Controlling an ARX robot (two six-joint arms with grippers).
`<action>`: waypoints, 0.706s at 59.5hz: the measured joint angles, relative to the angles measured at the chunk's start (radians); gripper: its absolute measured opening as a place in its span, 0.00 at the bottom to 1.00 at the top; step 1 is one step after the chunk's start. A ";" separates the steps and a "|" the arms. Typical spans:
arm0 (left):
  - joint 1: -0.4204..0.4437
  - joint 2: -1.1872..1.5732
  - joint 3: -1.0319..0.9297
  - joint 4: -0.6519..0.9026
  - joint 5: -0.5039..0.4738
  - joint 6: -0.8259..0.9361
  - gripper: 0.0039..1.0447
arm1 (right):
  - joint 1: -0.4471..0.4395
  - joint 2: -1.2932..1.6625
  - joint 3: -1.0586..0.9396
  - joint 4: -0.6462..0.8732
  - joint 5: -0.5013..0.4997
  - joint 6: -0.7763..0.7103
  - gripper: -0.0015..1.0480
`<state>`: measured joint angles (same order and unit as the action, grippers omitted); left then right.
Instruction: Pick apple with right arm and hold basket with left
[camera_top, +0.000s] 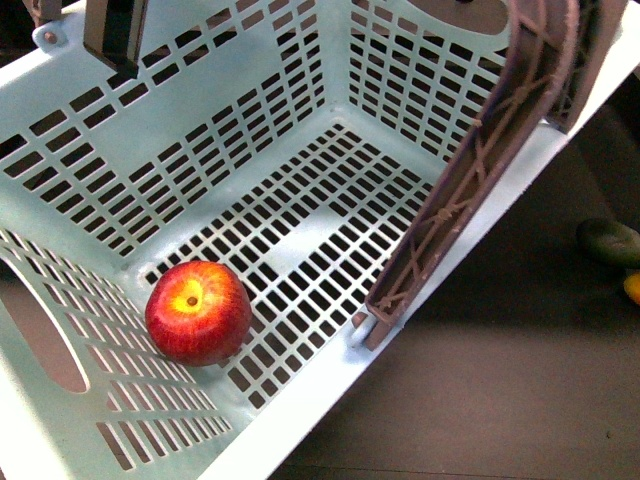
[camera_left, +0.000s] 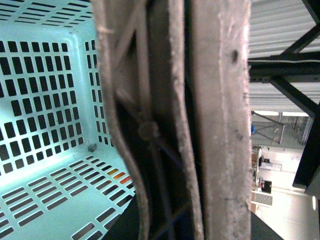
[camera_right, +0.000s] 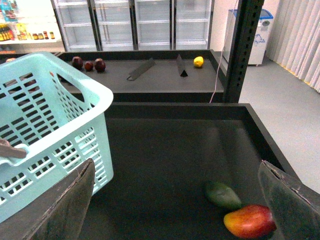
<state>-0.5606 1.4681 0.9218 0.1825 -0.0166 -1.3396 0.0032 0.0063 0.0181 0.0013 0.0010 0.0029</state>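
The red apple (camera_top: 198, 312), yellow round its stem pit, lies inside the mint-green basket (camera_top: 200, 130), in the low corner of its tilted slotted floor. A brown latticed handle (camera_top: 480, 170) leans over the right rim. In the left wrist view my left gripper (camera_left: 170, 200) is shut on the basket's brown latticed handle (camera_left: 142, 130), which fills the space beside a grey pad (camera_left: 220, 120). My right gripper (camera_right: 175, 210) stands open over the dark tray to the right of the basket (camera_right: 50, 125), holding nothing. The apple is hidden in the right wrist view.
On the dark tray (camera_right: 165, 150) lie a green oval fruit (camera_right: 222, 195) and a red-yellow fruit (camera_right: 250, 221), between my right fingers and near the raised edge. Further back, a shelf holds small dark red fruits (camera_right: 87, 64) and a yellow fruit (camera_right: 198, 61). A black post (camera_right: 242, 50) rises behind.
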 joint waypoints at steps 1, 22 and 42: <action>0.003 0.000 0.000 -0.001 -0.002 -0.002 0.14 | 0.000 0.000 0.000 0.000 0.000 0.000 0.92; 0.240 0.026 0.000 0.018 -0.019 -0.033 0.14 | 0.000 0.000 0.000 0.000 0.000 0.000 0.92; 0.476 0.177 -0.001 0.096 -0.080 -0.031 0.14 | 0.000 0.000 0.000 0.000 0.000 0.000 0.92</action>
<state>-0.0845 1.6455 0.9211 0.2787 -0.0963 -1.3708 0.0032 0.0059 0.0181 0.0013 0.0010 0.0029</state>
